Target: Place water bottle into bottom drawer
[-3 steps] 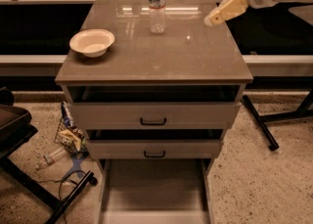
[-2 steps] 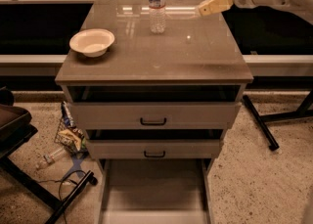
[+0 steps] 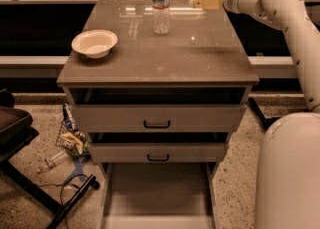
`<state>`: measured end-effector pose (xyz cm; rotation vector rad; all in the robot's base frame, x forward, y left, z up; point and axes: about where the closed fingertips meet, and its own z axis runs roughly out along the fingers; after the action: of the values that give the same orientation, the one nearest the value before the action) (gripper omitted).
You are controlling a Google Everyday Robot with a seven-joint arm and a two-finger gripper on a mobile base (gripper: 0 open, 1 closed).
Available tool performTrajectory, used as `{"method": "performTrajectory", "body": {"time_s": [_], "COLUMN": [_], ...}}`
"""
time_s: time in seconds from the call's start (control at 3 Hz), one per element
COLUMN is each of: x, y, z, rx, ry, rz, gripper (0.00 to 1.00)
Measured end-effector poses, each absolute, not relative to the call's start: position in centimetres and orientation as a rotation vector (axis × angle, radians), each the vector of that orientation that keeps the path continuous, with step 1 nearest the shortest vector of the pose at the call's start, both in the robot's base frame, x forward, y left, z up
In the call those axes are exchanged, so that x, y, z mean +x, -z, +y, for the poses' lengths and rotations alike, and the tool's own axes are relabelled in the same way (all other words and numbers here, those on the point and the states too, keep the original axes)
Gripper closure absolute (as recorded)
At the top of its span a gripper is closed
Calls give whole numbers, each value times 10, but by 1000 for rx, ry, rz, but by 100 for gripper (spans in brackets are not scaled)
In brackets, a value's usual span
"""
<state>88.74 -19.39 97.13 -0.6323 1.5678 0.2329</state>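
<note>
The water bottle (image 3: 160,4) is clear and ribbed with a white cap and a pale label band. It stands upright at the back middle of the brown cabinet top (image 3: 165,53). My gripper (image 3: 204,2) hangs over the back right of the top, about a hand's width right of the bottle, pointing left toward it and holding nothing. The bottom drawer (image 3: 158,193) is pulled far out at floor level, a long shallow tray with a plain floor and pale side walls.
A white bowl (image 3: 94,42) sits at the top's left edge. Two grey drawer fronts with black handles (image 3: 157,124) stand slightly open above the tray. Litter and a cable (image 3: 67,140) lie on the floor left. My arm's white body (image 3: 287,168) fills the lower right.
My gripper has moved left along the back edge of the top, closing in on the bottle. The arm now reaches across the right side. The bottle has not moved.
</note>
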Motion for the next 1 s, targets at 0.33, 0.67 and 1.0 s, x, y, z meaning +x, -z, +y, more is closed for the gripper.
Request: {"method": "performTrajectory", "body": {"time_s": [0.33,0.67,1.0], "x": [903,905,909], "y": [-962,-966,-957], "z": [-180,-182,-169], "rx": [-614,-609,-617], "ry": [-326,-332,-355], "rz": [1546,1534,1536], "gripper": [0,0,0]}}
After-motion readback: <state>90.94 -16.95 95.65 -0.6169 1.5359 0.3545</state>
